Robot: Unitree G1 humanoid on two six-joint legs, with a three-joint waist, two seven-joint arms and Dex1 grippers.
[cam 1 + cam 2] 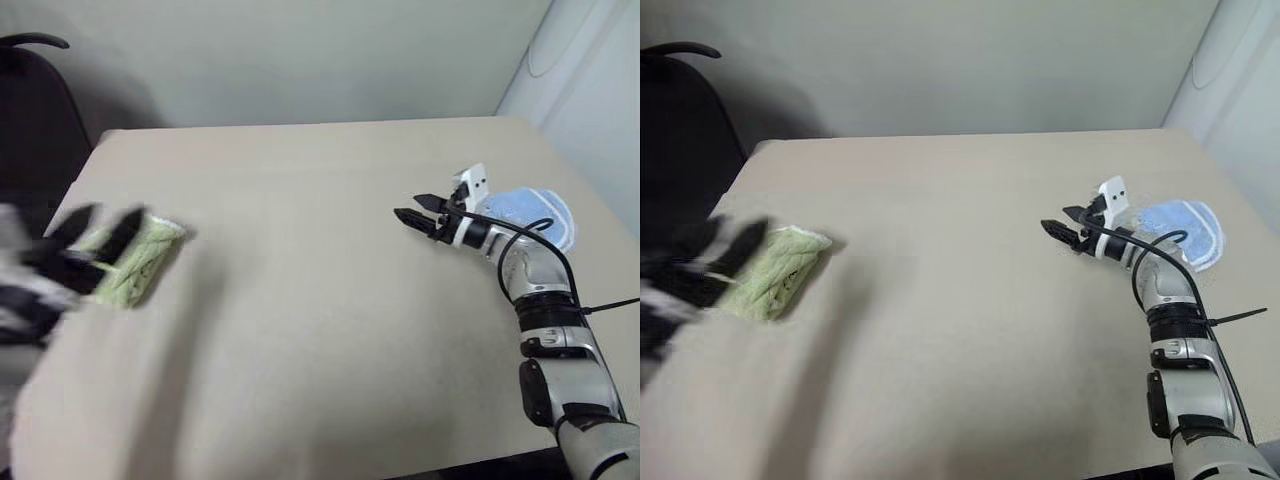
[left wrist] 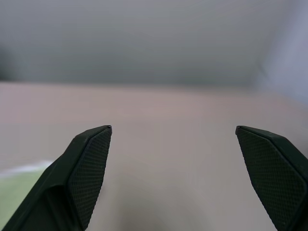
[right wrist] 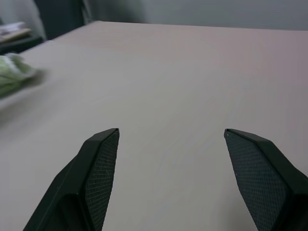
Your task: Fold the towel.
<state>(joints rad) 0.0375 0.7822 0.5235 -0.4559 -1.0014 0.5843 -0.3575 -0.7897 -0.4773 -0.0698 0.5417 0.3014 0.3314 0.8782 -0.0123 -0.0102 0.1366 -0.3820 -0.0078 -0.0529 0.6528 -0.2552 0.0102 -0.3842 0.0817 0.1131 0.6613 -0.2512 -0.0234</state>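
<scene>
The towel (image 1: 133,260) lies bunched at left of frame beside the open, empty left gripper (image 1: 95,232); right gripper (image 1: 418,213), also open and empty, risks snagging the blue cloth (image 1: 535,215) behind it.

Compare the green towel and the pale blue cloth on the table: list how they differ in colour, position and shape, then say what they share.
Colour: the towel is light green; the blue cloth is pale blue with a white edge.
Position: the towel lies at the table's left side by the left gripper; the blue cloth lies at the right side, behind the right gripper.
Shape: the towel is a bunched, folded bundle; the blue cloth lies flat and rounded.
Shared: both rest on the table, ungripped.
</scene>
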